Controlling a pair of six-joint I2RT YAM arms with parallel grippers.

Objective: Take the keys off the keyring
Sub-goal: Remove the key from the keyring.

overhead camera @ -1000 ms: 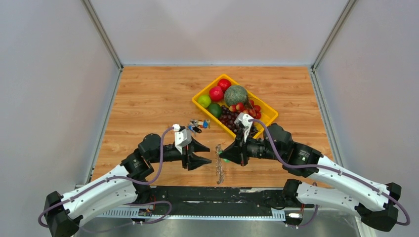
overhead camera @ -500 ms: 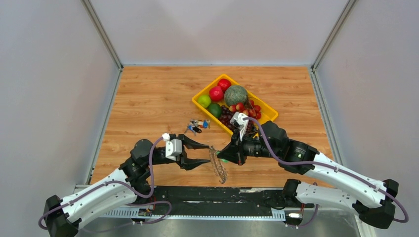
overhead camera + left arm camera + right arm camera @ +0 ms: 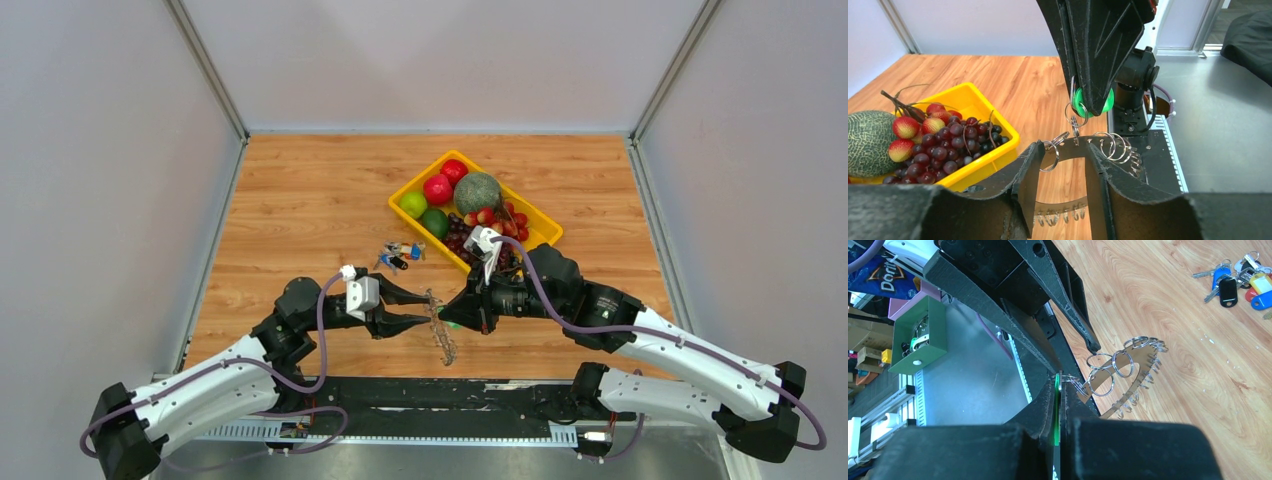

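Keyring [image 3: 439,326] hangs from right gripper [image 3: 452,318], yellow tray [image 3: 538,226] and coloured keys [image 3: 400,252] behind.

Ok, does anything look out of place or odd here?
Only the keyring: it hangs tilted from its green tag, pinched in the right tool, with the open left tool straddling it. A bunch of coloured keys lies loose near the tray. Nothing spilled.
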